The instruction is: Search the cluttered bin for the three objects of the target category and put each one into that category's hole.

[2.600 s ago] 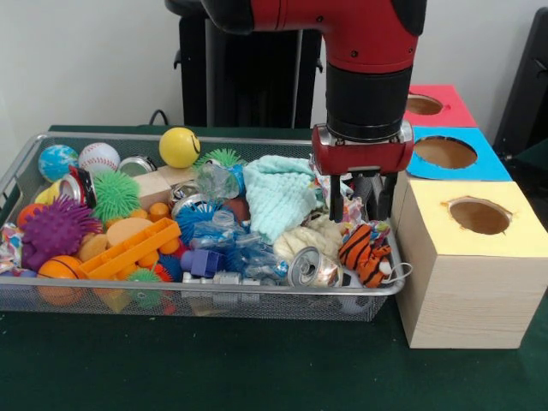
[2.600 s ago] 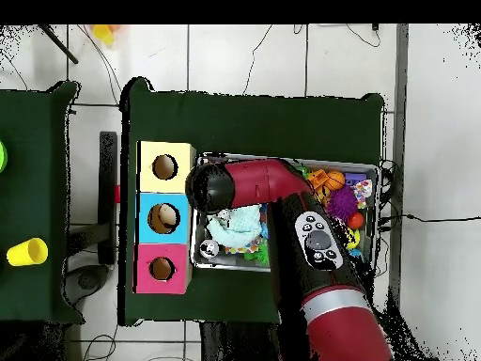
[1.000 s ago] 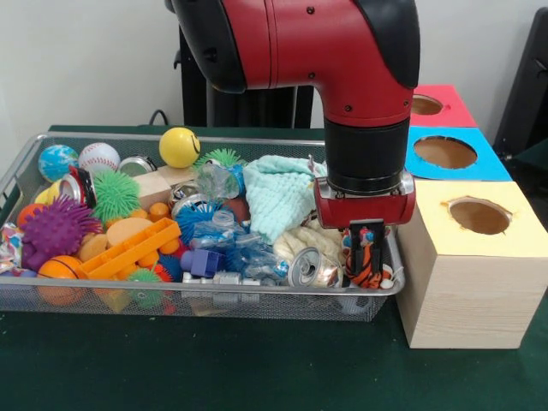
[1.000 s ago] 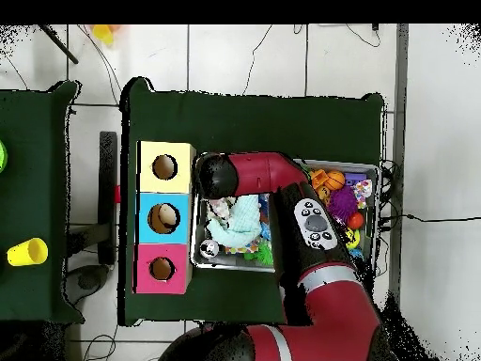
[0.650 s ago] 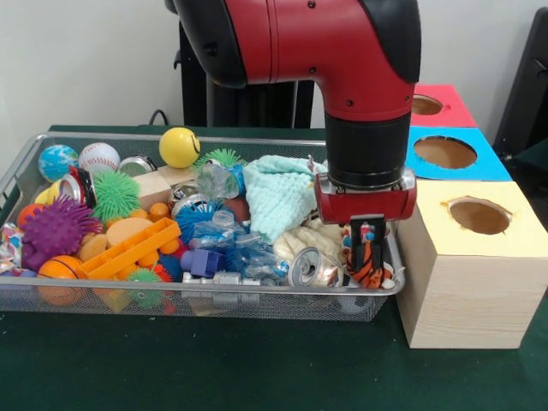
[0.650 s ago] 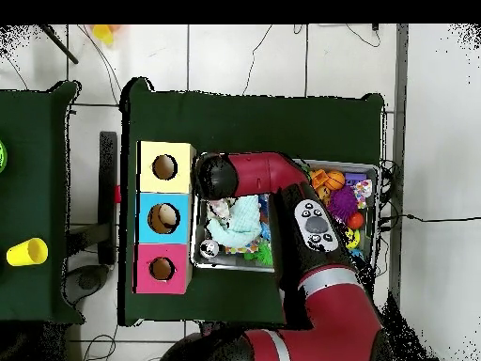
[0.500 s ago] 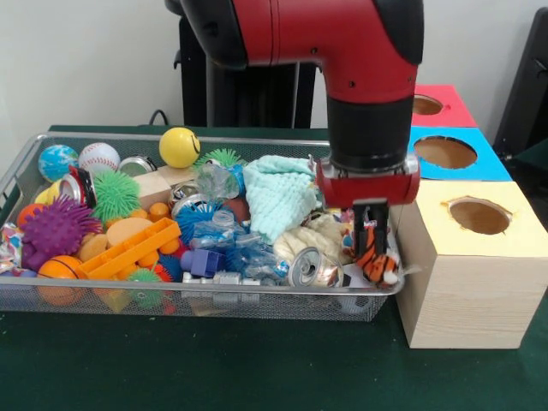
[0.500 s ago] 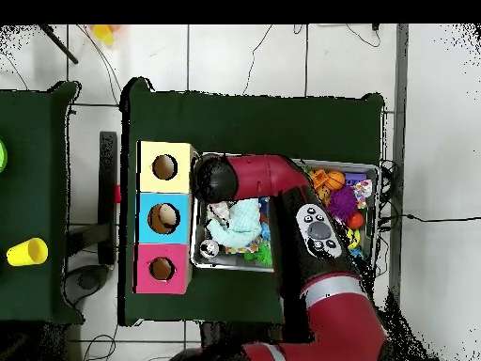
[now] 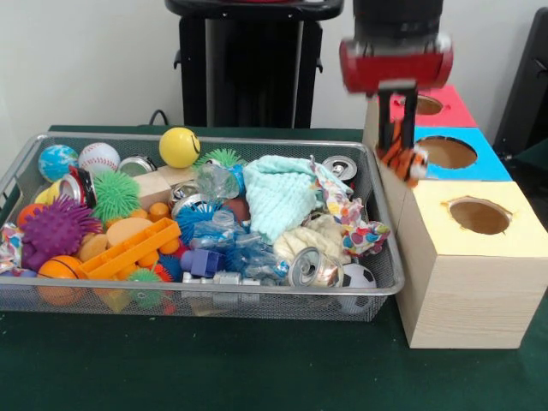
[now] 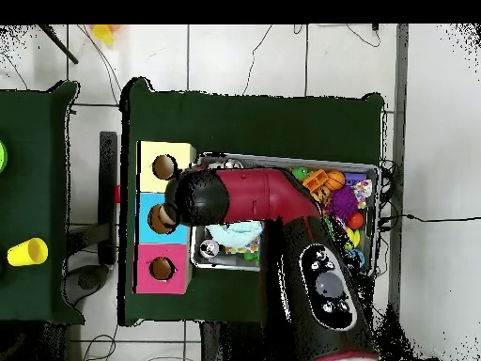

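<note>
1. Tabletop (image 9: 214, 368), green, carries a wire bin (image 9: 257, 300) of clutter on one side and a row of three wooden boxes on the other.
2. Nearest box has a yellow top (image 9: 479, 214) with a round hole; the blue-topped box (image 9: 449, 152) stands behind it, and the red-topped box (image 9: 428, 104) is farthest.
3. Bin contents near the front rim: crushed can (image 9: 312, 267), small soccer ball (image 9: 358, 278), orange block (image 9: 128, 248). A teal knitted cloth (image 9: 278, 193) lies mid-bin.
4. Change: the tool (image 9: 398, 116), down in the bin's corner a moment ago, has risen well clear of the bin with the tiger toy (image 9: 404, 158).
5. Tool state: closed on the tiger toy, which hangs above the boxes' edge, near the blue-topped box.
6. Judgement: pick is complete; transport to a hole is in progress.
7. Obstruction: nothing stands between toy and holes. The dangling toy could catch a hole rim.
</note>
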Available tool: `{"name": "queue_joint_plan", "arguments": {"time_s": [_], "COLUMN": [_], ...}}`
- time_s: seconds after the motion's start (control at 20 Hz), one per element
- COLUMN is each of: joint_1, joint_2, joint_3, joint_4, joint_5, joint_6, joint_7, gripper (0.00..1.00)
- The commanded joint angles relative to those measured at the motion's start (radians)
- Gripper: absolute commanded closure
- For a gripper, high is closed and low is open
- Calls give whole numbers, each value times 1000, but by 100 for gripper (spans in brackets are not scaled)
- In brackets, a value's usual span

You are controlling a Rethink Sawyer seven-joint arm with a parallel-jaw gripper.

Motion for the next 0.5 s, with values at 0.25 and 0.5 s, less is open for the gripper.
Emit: {"name": "queue_joint_plan", "arguments": {"time_s": [0.25,0.5], "joint_1": [50,97], "joint_2": [-282,-338], "joint_3": [-58,-93], "joint_4": [224,301], "joint_5": [121,165], "joint_6": [227,236], "joint_7": [128,162], "gripper": [100,100]}}
